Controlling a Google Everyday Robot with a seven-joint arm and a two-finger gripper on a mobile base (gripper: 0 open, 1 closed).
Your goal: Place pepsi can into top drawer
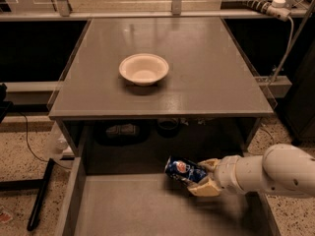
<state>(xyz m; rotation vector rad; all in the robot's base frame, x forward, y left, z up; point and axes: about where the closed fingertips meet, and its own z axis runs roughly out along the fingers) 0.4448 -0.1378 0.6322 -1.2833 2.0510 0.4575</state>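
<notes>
- The tan two-finger end effector (203, 177), at 4 o'clock, grips the small dark blue metal pepsi can (182, 169), which is tilted sideways.
- The can hangs over the wide grey open top drawer (74, 193); only lowering and release appear left.
- A white round bowl (143, 69) sits on the grey tabletop (211, 77) at 12 o'clock.

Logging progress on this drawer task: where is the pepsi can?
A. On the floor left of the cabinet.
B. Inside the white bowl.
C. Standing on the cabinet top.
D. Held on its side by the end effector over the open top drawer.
D: the end effector, reaching in from the right, grips the pepsi can on its side over the top drawer; the white bowl sits apart on the cabinet top.
</notes>
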